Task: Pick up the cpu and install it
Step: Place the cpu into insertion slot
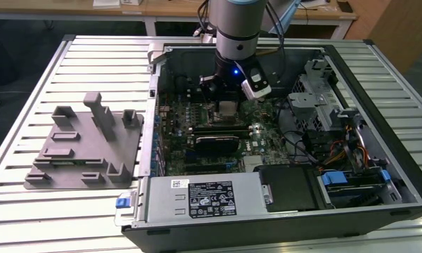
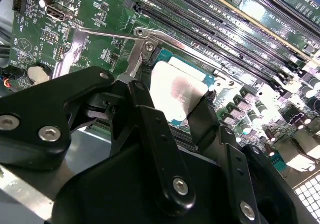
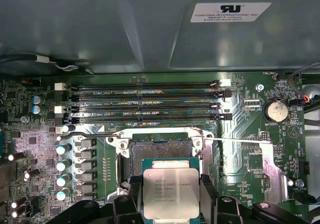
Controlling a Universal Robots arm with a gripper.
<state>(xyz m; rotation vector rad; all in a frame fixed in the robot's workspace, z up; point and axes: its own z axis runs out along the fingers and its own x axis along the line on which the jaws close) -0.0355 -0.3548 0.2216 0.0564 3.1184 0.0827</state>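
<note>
Gripper (image 2: pixel 175 111) jaws clamped on cpu (image 3: pixel 171 193) | pick-up done | cpu above open socket (image 3: pixel 160 151), not yet seated

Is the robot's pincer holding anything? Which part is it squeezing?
Yes. The pincer holds the cpu by two opposite side edges, its silvery top left uncovered, close to the open socket.

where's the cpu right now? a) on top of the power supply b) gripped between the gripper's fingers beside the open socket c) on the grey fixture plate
b: the gripper clamps the cpu from both sides, right next to the open socket of the motherboard.
</note>
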